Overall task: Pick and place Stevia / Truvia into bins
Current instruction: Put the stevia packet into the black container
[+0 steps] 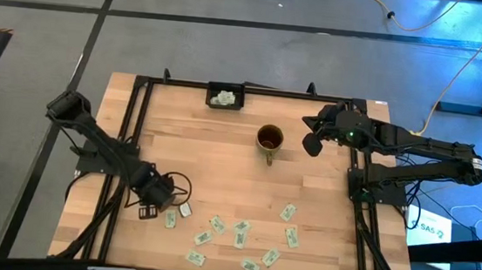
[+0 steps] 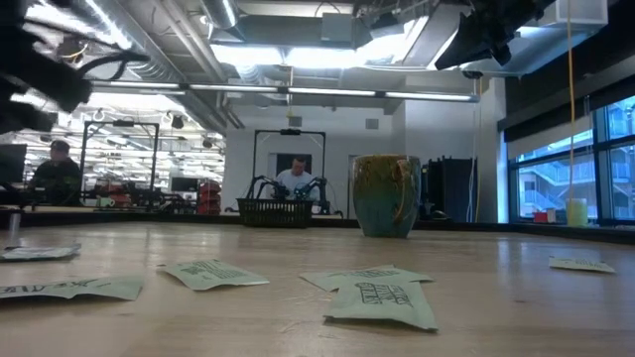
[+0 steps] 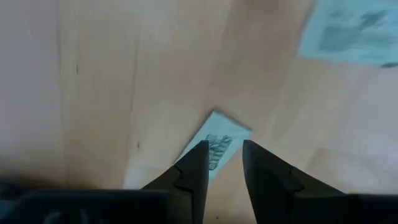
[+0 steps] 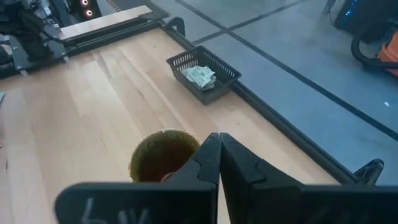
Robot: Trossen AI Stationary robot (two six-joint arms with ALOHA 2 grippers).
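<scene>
Several white-and-green sachets (image 1: 241,234) lie flat on the wooden table near its front edge; they also show in the low view (image 2: 382,297). My left gripper (image 1: 175,204) is at the front left, its fingers a narrow gap apart (image 3: 225,144) over one white sachet (image 3: 219,142). The brown-gold mug (image 1: 269,138) stands upright at the table's middle back. My right gripper (image 1: 312,146) is shut and empty (image 4: 219,135), raised just right of the mug (image 4: 163,157). The black tray (image 1: 225,97) at the far edge holds a few sachets (image 4: 200,76). My left gripper comes at the white sachet from above. One fingertip (image 3: 198,163) covers the sachet's near part (image 3: 208,152), and the other stands beside its long edge. Whether the fingers touch the sachet, I cannot tell.
A black metal frame (image 1: 132,125) runs along the table's left, far and right edges. Bare wood lies between the mug and the loose sachets. Beyond the table, in the low view, are a person (image 2: 295,178) and another robot station.
</scene>
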